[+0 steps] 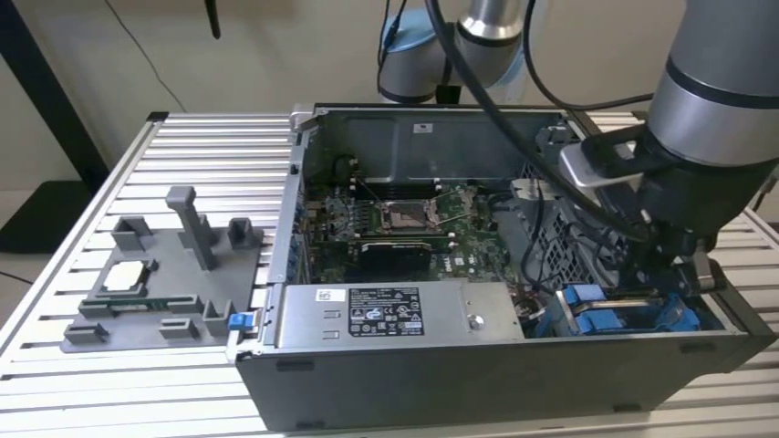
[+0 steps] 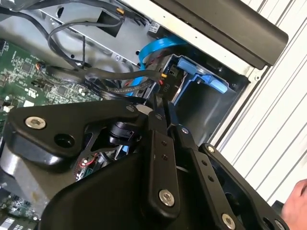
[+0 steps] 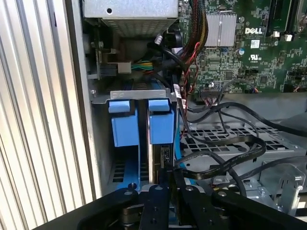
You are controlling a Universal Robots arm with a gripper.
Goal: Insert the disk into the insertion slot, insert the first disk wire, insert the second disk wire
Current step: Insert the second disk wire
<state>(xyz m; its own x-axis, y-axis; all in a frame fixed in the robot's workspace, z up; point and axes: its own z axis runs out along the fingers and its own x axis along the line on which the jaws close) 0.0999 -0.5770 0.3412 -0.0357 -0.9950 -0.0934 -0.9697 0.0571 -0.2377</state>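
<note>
My arm reaches down from above into the open computer case (image 1: pixel 512 274), at its corner on the exterior view's right. My wrist is tilted slightly, pointing my end effector (image 2: pixel 160 103) at the blue-framed bay inside that case. My two black fingers (image 2: pixel 158 158) are drawn close together, tips almost meeting, with only a narrow gap between them.

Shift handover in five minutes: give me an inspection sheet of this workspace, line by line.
Surface: slatted metal table carrying the open computer case.
Job's things: disk in its blue carrier, standing in the drive bay.
Clutter: grey fixture tray at the exterior view's left; power-supply box inside the case.
Grippers: gripper fingers together, lowered at the drive bay.
Cables: black cables looped beside the bay; blue cable nearby.
Surroundings: pale wall behind.
</note>
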